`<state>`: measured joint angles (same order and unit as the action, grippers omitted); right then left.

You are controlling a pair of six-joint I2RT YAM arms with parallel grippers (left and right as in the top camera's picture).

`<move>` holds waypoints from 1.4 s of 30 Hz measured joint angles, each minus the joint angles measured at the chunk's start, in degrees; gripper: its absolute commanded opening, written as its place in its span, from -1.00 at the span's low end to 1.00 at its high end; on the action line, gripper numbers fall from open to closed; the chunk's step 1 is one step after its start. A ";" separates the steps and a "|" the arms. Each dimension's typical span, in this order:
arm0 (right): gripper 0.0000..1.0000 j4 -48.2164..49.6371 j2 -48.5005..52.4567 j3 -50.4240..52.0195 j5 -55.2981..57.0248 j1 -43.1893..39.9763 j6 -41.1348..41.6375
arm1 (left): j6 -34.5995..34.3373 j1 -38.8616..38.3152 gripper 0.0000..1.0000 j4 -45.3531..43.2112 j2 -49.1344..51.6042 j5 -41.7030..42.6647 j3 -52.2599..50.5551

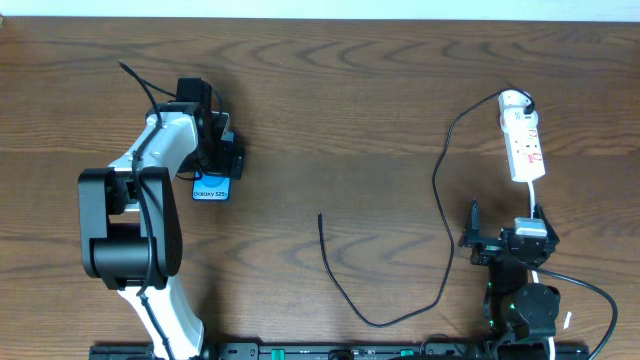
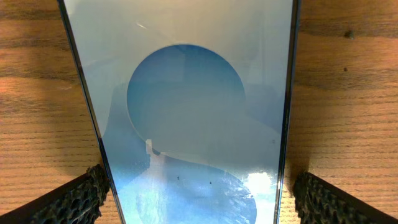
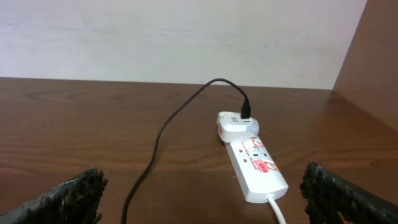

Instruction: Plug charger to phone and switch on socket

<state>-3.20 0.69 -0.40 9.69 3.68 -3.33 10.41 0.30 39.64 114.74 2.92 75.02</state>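
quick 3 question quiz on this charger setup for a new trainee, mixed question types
1. True or false: the plug tip of the charger is plugged into the phone.
2. Which tool straddles the phone with its fingers apart? A) left tool B) right tool C) neither
3. Fill in: the charger's other end goes into a white adapter at the far end of the ____.

Key
1. False: the tip lies loose on the table, well away from the phone.
2. A. The right tool faces the socket instead, open and holding nothing.
3. socket
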 measured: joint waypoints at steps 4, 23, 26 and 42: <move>0.99 0.00 0.00 0.00 0.00 0.00 0.00 | 0.00 0.00 0.96 -0.02 0.00 0.00 0.00; 0.99 0.00 0.00 0.00 0.00 0.00 0.00 | 0.00 0.00 0.96 -1.01 0.00 0.00 0.00; 0.99 0.00 0.00 0.00 0.00 0.00 0.00 | 0.00 0.00 0.96 -0.98 0.00 -0.02 0.00; 0.99 0.00 0.00 0.00 0.00 0.00 0.00 | 0.13 0.02 0.96 -0.26 0.57 1.20 0.35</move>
<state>-3.20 0.69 -0.40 9.69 3.68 -3.33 10.55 0.32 39.38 115.31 4.12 75.37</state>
